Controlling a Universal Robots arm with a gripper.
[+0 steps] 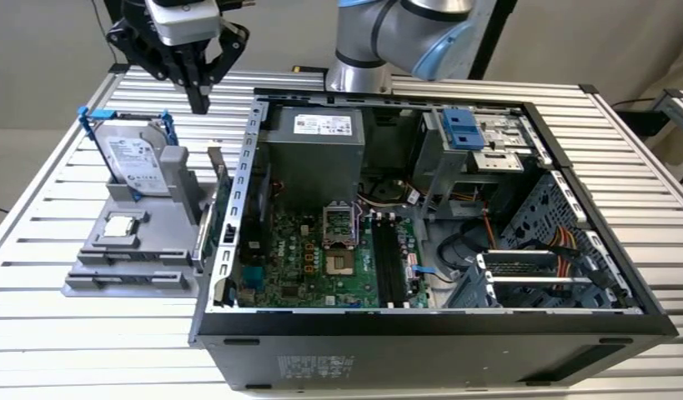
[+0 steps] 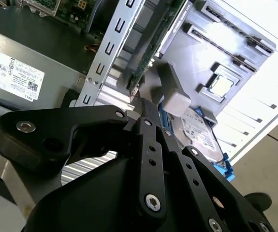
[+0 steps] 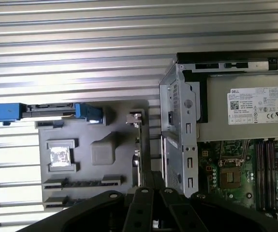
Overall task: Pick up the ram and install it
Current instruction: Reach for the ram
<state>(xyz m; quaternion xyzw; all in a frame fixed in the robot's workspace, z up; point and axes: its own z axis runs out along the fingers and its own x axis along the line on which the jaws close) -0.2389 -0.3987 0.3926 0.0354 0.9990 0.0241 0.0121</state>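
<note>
Hovering above the grey holder, your gripper pinched narrow, holding nothing, your ram upright in that holder, beside the case.

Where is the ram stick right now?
The ram stands on edge in the grey holder at the exterior view's left, in front of the hard drive.

Ram: narrow dark green stick, upright on its long edge in grey holder, in front of hard drive; not installed.
</note>
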